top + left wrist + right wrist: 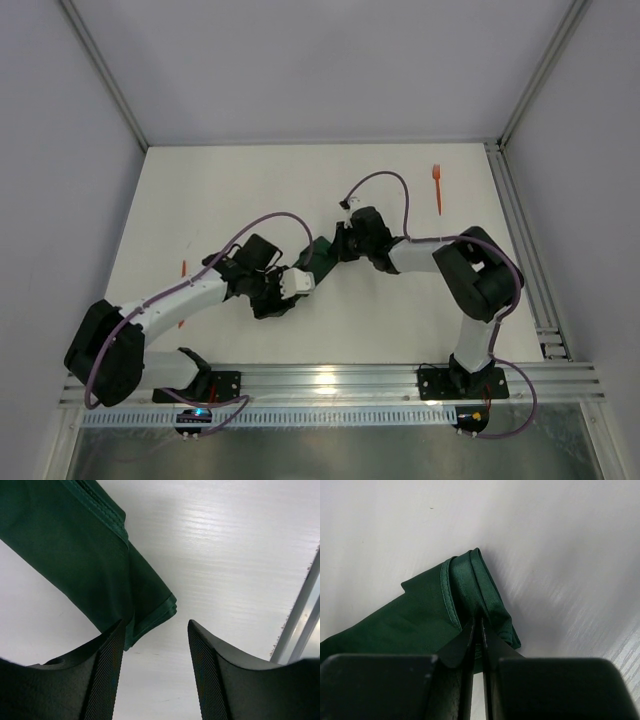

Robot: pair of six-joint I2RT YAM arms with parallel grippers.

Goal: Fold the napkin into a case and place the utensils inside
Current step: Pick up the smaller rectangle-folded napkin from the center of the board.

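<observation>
Making out only a sliver of an orange utensil (pixel 183 268) near the left edge of the desk (pixel 240 180), partly under the left arm (pixel 170 300). Holding the left gripper (pixel 155 630) spread, gripping nothing, one finger just beside the folded end of the napkin (pixel 75 545). Pinching the hemmed fold of that cloth tightly in the right gripper (pixel 481 625) at the desk's middle, barely showing between both arms from above. Spotting the orange fork (pixel 437 187) lying alone near the far right corner.
</observation>
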